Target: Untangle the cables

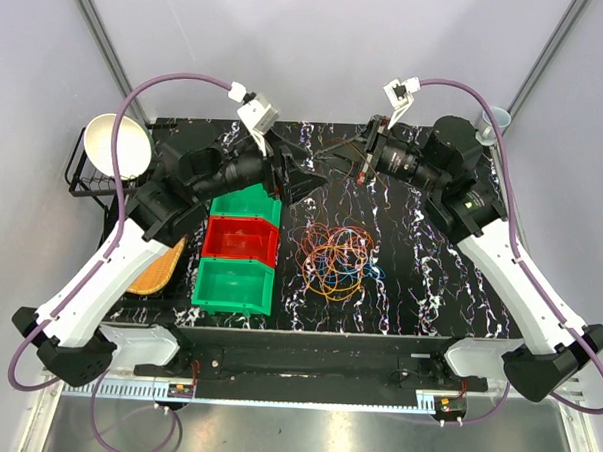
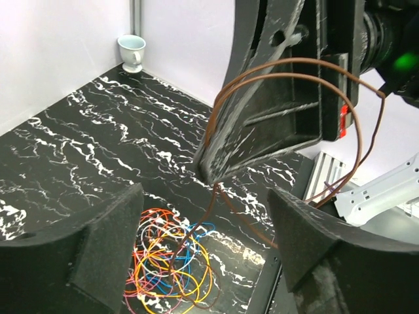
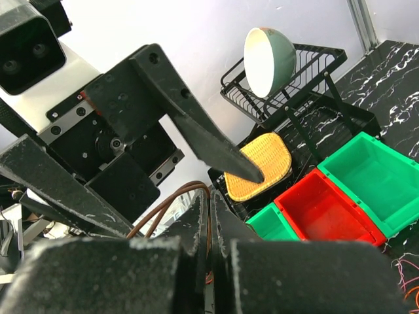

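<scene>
The cables (image 1: 334,257) lie in a tangled pile of orange, yellow, red and blue loops mid-table, also seen in the left wrist view (image 2: 167,268). A brown cable (image 2: 294,65) rises out of the pile, and my right gripper (image 1: 346,160) is shut on it above the table's far middle. In the right wrist view the shut fingers (image 3: 196,216) pinch this brown cable (image 3: 167,203). My left gripper (image 1: 305,182) faces the right one closely. Its jaws (image 2: 204,196) stand open on either side of the hanging brown strand without touching it.
Two green bins (image 1: 250,204) (image 1: 234,285) with a red bin (image 1: 243,239) between them stand left of the pile. Further left are a wire rack (image 1: 84,171) holding a white bowl (image 1: 120,146) and a yellow woven mat (image 1: 160,268). A small cup (image 1: 494,119) stands at the far right corner.
</scene>
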`<state>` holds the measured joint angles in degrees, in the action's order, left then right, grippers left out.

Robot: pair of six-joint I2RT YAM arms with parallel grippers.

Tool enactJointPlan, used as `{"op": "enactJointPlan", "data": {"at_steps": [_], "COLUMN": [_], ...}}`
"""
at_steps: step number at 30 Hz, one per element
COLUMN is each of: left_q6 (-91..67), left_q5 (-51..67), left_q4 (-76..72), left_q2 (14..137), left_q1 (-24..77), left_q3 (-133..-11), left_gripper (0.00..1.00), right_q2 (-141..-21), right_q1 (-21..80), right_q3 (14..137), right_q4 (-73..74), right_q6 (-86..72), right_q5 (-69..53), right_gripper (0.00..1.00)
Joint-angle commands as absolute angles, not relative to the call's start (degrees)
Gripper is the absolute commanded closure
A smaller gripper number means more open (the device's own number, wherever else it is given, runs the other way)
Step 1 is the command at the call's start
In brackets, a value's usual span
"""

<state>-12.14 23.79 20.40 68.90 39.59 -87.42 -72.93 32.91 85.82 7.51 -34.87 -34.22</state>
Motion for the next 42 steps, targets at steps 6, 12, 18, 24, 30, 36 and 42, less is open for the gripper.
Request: {"op": "enactJointPlan", "data": {"at_steps": [6,12,18,24,30,36,42], "left_q6": [-13.27,-13.80,-13.71,-13.01,-9.94,-8.35,-7.82], "left_q5": [23.12,20.66,15.74,8.36,0.09,-5.36,-7.74], "left_q4": [15.82,16.08,17.93,21.35,26.71,29.44,28.92], "left_q2": [71.36,71.90,71.19,70.14,69.35,68.82,70.40], "left_q1": [41.22,41.75,41.92,41.84,40.70,36.30,31.03], "left_q3": [-90.35,-90.62,-90.53,-90.79,-92.46,-90.88,-87.90], "left_gripper": [0.52,0.95,1.00,1.00,1.00,1.00,1.00], "right_q2": [-71.81,-71.46,-69.88,-66.54,-61.70,-58.98,-59.76], "right_q1": [33.22,33.13,33.14,33.14,33.22,33.14,33.13], "right_q3": [85.08,84.38,82.44,78.32,72.87,67.42,64.25], "right_q4": [4.04,4.04,4.22,8.43,19.32,26.62,27.51], "right_q6": [-35.33,-35.33,-35.16,-32.61,-26.02,-24.96,-27.51], "right_q5": [-36.04,-36.12,-34.20,-28.41,-15.68,-6.17,-6.32], "right_gripper": [1.00,1.00,0.93,0.30,0.23,0.22,0.23]}}
